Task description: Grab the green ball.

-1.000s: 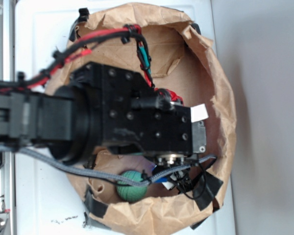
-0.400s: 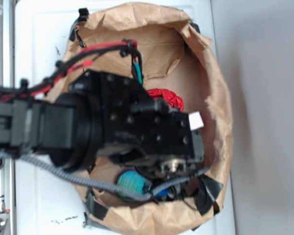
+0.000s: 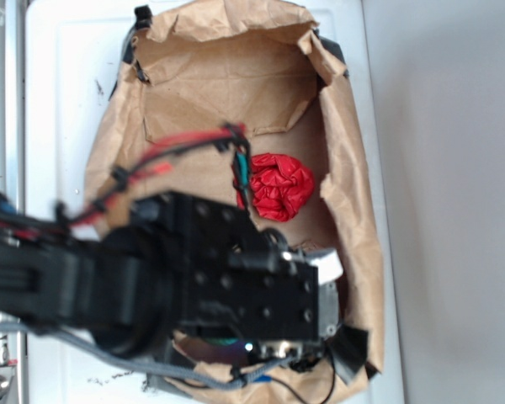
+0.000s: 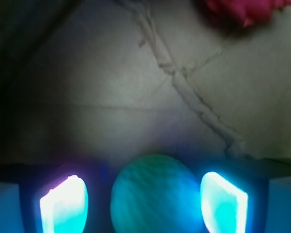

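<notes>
Down inside the paper-lined bin [image 3: 353, 168] the big black arm [image 3: 194, 286] hangs over the near end, hiding almost everything beneath it. Wrist view now: gripper [image 4: 143, 201] spread open, glowing pads [image 4: 64, 204] either side of the green ball [image 4: 153, 194], which sits between them with a gap on the left only, its right edge up against the right pad. Risk here, I'd say: a round ball on creased paper squirts forward if one pad lands first. Being round, it has no long axis; its faint ribs run slantwise. Red wad [image 3: 275, 185] lies well apart
</notes>
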Controlling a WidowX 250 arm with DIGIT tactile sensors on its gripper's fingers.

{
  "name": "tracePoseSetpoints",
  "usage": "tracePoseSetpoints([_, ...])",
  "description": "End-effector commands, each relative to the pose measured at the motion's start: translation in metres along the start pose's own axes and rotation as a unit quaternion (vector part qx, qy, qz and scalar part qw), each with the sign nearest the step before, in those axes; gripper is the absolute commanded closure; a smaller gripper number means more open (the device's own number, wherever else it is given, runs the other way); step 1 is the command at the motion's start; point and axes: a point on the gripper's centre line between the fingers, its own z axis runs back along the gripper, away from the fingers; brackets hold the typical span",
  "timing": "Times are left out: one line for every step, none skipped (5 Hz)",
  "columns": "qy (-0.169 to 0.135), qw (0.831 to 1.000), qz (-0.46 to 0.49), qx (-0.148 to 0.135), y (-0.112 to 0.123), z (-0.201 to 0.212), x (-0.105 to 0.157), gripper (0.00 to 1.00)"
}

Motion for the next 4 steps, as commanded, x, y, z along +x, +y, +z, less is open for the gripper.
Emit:
tracePoseSetpoints([0.01, 1.0, -0.016, 0.001, -0.005, 0.0, -0.011, 1.0])
tracePoseSetpoints([-0.002, 1.0, -0.021, -0.023, -0.002, 0.012, -0.008, 1.0])
tracePoseSetpoints([-0.037, 0.996, -0.042, -0.069, 0.01, 0.038, -0.003, 1.0])
tracePoseSetpoints([-0.076, 0.987, -0.079, -0.118, 0.025, 0.075, 0.012, 1.0])
